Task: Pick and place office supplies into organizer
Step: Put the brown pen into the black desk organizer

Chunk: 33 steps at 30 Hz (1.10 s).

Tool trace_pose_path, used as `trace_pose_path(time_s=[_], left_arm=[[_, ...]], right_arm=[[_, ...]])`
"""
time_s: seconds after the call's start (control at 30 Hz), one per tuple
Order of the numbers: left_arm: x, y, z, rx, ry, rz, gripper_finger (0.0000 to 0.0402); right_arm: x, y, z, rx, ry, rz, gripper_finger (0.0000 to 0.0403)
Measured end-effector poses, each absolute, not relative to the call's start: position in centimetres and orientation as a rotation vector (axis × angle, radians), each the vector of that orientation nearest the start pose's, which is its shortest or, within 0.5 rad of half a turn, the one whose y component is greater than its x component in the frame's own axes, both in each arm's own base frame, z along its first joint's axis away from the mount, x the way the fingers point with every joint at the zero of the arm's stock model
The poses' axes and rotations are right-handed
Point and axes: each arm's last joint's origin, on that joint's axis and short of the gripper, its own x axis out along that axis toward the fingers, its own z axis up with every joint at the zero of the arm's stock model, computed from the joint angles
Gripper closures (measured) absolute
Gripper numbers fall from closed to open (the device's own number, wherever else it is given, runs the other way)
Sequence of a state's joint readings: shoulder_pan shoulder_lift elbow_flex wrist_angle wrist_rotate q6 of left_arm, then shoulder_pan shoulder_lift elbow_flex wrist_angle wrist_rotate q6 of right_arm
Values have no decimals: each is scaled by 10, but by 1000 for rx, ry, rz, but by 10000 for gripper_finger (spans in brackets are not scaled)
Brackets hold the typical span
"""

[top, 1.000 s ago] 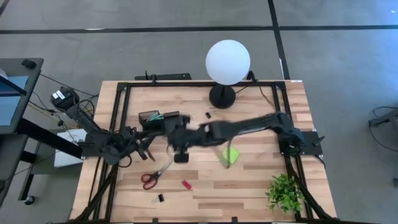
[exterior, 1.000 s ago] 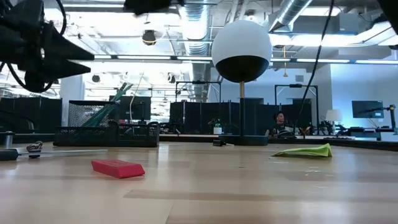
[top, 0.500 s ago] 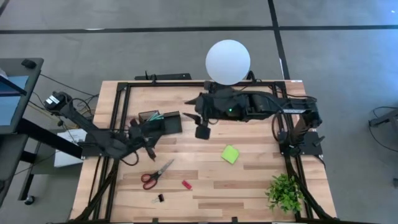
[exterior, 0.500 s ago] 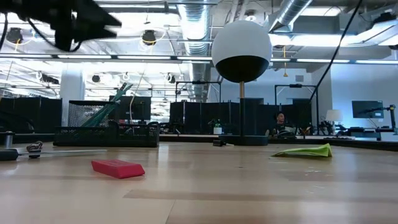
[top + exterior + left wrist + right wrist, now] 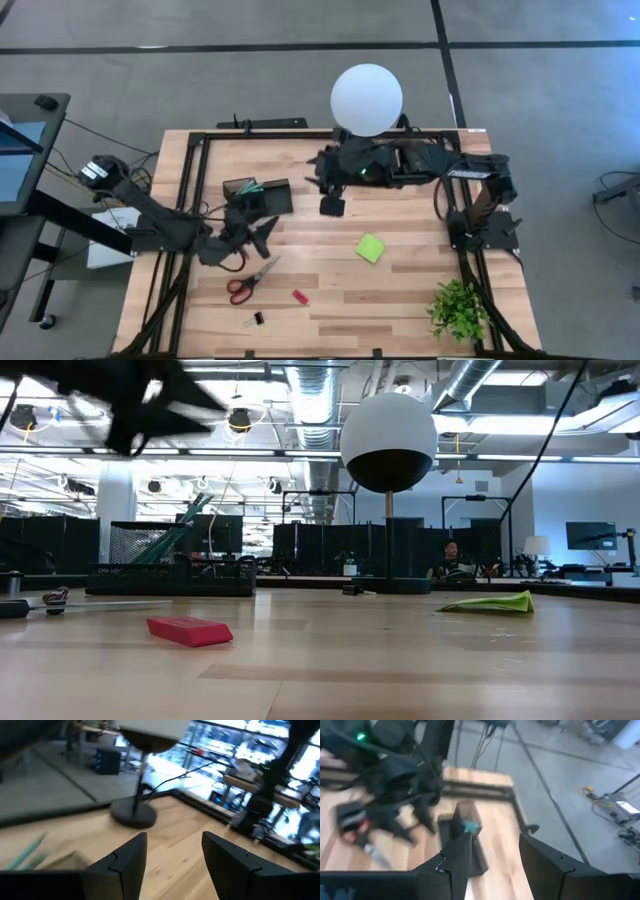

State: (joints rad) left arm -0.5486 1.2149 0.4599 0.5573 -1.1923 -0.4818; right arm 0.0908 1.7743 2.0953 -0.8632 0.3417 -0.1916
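Fingers of your left gripper [image 5: 272, 228] stand apart, empty, above bare wood between the organizer [image 5: 257, 194] and the scissors [image 5: 246, 283]. Your right gripper [image 5: 318, 186], spread and empty too, hangs by the lamp base [image 5: 357, 156]. Sticky pad [image 5: 371, 248] lies on open board mid-table.

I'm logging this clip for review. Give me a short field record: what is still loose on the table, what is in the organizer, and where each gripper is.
loose on table: red-handled scissors, red piece, black clip, sticky-note pad
organizer: black tray holding teal pens
left gripper: open, empty, well above the table, beside the organizer
right gripper: open, empty, near the lamp base
other: plant at the table's corner
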Motion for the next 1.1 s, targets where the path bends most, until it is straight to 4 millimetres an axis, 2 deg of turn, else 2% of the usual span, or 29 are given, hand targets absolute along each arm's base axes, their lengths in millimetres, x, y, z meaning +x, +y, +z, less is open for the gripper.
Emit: trace_pose_path(time_s=[0.2,0.27,0.33,0.4,0.53,0.67,0.77,0.9,1.1], left_arm=[[236,-88,275,30,55,631,217],[241,-83,295,142,105,717,217],[239,-75,309,224,175,890,217],[229,-69,323,220,192,997,217],[204,-60,349,-59,225,865,217],[179,-48,352,-164,404,879,217],[166,-42,340,-222,617,900,217],[170,-48,317,-277,920,845,217],[195,-65,288,-207,1218,825,217]], right_arm=[[358,10,457,-285,538,-230,242],[354,11,454,-279,583,-227,242],[350,11,450,-269,632,-225,242],[345,11,446,-250,694,-229,242],[339,9,439,-229,787,-241,242],[340,7,436,-214,792,-252,242],[342,10,432,-201,800,-253,242],[343,13,421,-197,838,-247,242],[350,11,402,-198,880,-254,242]])
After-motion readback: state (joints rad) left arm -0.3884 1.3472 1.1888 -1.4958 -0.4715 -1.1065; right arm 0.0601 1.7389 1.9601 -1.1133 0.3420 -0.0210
